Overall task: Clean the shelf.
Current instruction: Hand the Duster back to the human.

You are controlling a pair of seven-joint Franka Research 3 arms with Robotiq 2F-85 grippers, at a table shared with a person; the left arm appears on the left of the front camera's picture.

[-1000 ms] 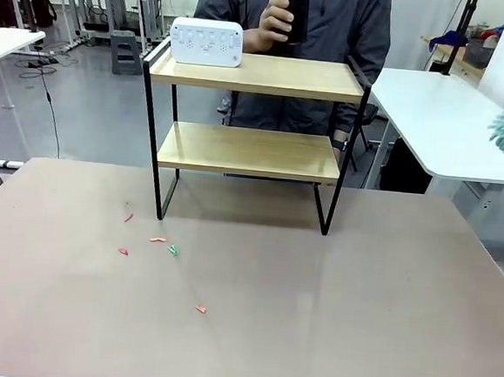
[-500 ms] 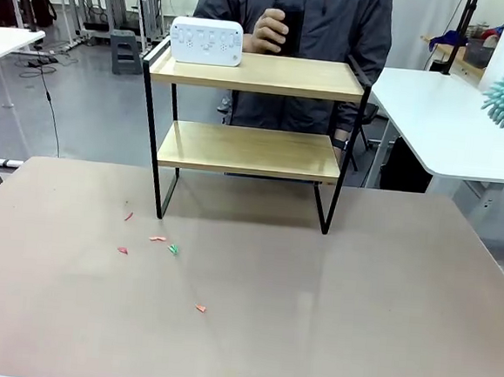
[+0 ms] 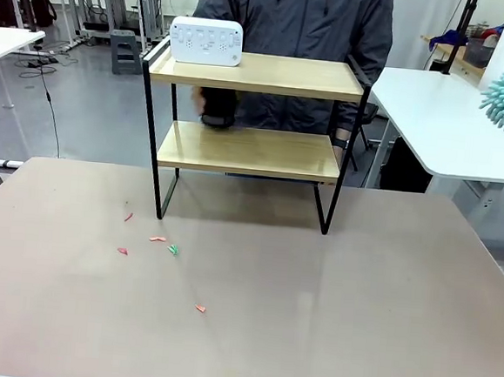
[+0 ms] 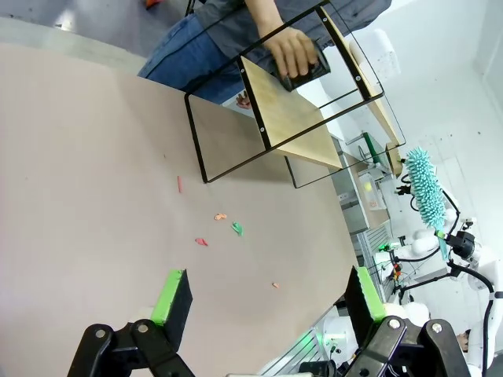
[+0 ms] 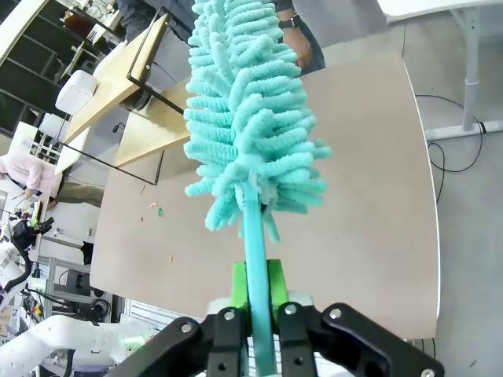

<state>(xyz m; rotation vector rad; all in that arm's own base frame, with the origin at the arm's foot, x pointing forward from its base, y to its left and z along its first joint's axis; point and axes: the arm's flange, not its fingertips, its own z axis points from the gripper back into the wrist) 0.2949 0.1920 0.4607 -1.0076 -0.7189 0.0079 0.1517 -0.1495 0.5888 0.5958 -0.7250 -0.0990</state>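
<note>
Grey floor (image 3: 92, 115), white side table (image 3: 440, 125), step stool (image 3: 126, 52)

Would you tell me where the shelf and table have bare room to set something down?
On the shelf, the top board is bare right of the white box at its left end. The lower board is free on its right part; a person's hand crowds its left. On the table, the right half is bare; small scraps dot its left.

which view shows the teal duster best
Right wrist view: the teal duster shows close and large, handle in the right gripper. Front view catches part of its head at the edge; left wrist view shows it small.
</note>
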